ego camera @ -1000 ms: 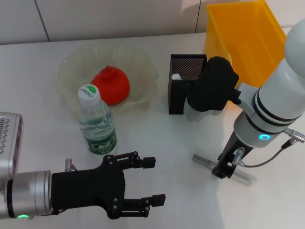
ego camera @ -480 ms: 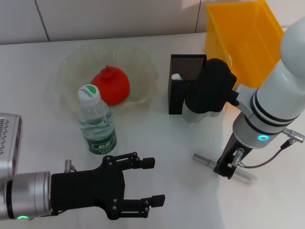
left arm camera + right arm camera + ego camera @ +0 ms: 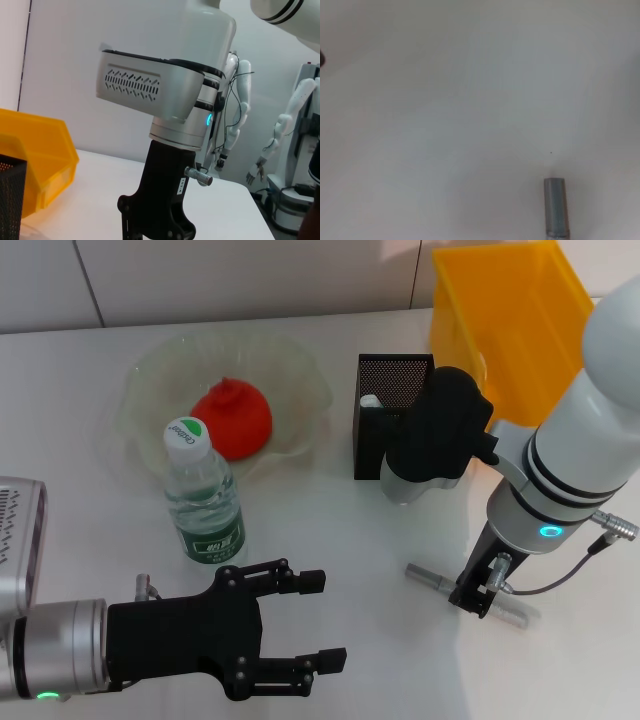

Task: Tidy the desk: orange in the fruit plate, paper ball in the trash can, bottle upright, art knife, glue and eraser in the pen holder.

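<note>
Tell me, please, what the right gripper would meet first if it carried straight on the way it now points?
Pointing down, the right gripper would probably meet the desk beneath it; it looks closed on the grey art knife already, though depth is unclear.

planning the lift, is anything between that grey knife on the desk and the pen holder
Nothing on the table lies between them. The art knife lies flat between the right gripper's fingers. Only the right arm's own black wrist housing hangs beside the pen holder, crowding its open top on that side.
</note>
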{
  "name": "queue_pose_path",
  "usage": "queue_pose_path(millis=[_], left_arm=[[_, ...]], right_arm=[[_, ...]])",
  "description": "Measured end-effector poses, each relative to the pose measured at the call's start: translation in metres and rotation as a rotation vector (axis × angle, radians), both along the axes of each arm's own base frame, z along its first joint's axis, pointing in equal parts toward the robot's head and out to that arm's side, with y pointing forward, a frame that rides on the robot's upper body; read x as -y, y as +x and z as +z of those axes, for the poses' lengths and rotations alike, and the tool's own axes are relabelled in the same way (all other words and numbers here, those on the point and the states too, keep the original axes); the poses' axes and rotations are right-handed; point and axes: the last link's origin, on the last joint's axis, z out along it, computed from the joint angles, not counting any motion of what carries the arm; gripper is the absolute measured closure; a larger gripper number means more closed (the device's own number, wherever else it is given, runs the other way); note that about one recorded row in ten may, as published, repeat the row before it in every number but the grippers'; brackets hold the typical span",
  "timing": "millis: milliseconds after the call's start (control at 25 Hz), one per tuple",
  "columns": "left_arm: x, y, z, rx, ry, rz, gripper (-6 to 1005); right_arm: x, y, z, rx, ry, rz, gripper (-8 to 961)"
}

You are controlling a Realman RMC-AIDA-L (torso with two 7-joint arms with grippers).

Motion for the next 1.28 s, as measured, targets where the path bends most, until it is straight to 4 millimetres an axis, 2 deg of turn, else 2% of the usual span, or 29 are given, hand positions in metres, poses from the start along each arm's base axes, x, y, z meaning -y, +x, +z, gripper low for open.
queue_pose_path(millis=[480, 840, 920, 1000, 1080, 1120, 1160, 1200, 1280], left_arm=[[0.001, 0.0, 0.0, 0.001, -0.001, 0.001, 197], [0.0, 0.001, 0.0, 0.002, -0.002, -0.003, 197], [0.0, 0.001, 0.0, 0.002, -0.002, -0.004, 197], [0.0, 0.001, 0.0, 0.004, -0.003, -0.005, 197], [0.0, 0.001, 0.0, 0.004, -0.004, -0.006, 197], [0.0, 0.002, 0.0, 0.005, -0.004, -0.006, 197], [0.0, 0.002, 0.0, 0.005, -0.004, -0.007, 197], [0.0, 0.002, 0.0, 0.005, -0.004, -0.007, 197], [-0.001, 0.003, 0.001, 0.006, -0.003, -0.011, 197]], right_arm=[[0.0, -0.002, 0.002, 0.002, -0.004, 0.005, 818], [-0.003, -0.011, 0.017, -0.027, 0.023, 0.012, 821], [-0.004, -0.014, 0.025, -0.045, 0.029, 0.005, 821], [-0.005, -0.022, 0.047, -0.111, 0.041, -0.011, 820], [-0.005, -0.025, 0.055, -0.135, 0.048, -0.012, 820], [-0.004, -0.028, 0.063, -0.158, 0.053, -0.015, 820], [-0.005, -0.033, 0.081, -0.195, 0.076, -0.011, 821], [-0.005, -0.033, 0.081, -0.195, 0.076, -0.011, 822], [-0.004, -0.036, 0.095, -0.218, 0.098, -0.006, 823]])
